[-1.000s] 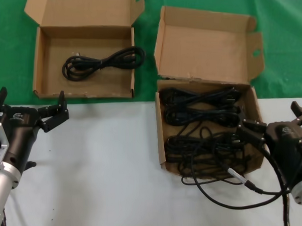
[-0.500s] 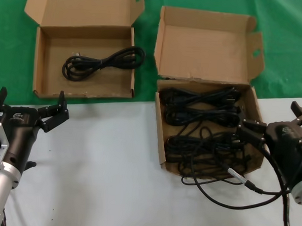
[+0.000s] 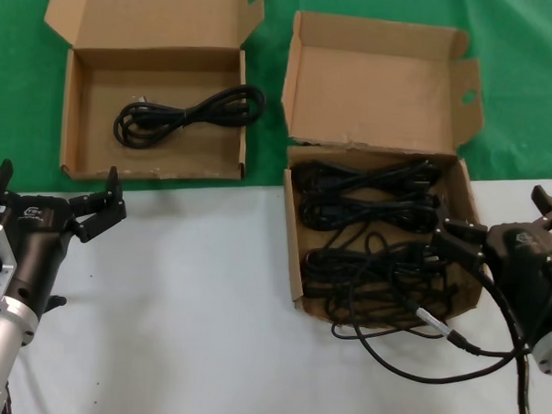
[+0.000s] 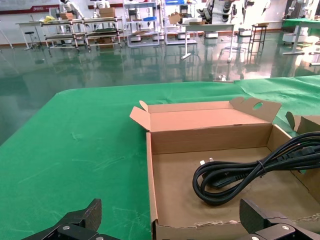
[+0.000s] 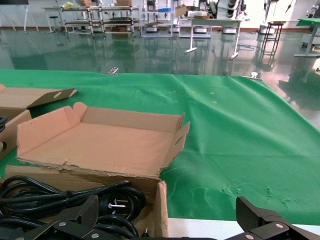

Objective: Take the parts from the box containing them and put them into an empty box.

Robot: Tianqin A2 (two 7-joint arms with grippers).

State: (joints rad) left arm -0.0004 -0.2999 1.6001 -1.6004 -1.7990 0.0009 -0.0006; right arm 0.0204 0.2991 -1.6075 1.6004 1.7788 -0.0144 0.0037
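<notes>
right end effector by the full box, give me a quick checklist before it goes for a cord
1. Right end effector open: ok.
2. Right end effector over the box of cords: ok, at its right edge.
3. Cord bundles reachable, lid folded back: ok.
4. Bundles separate: not ok, the near ones look tangled.
5. Left box has room: ok, holds one cord.
6. Left end effector open, clear of both boxes: ok.

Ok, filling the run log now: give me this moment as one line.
left end effector: open, idle by receiving box | right end effector: open, at source box edge | one cord transferred | cords remain
</notes>
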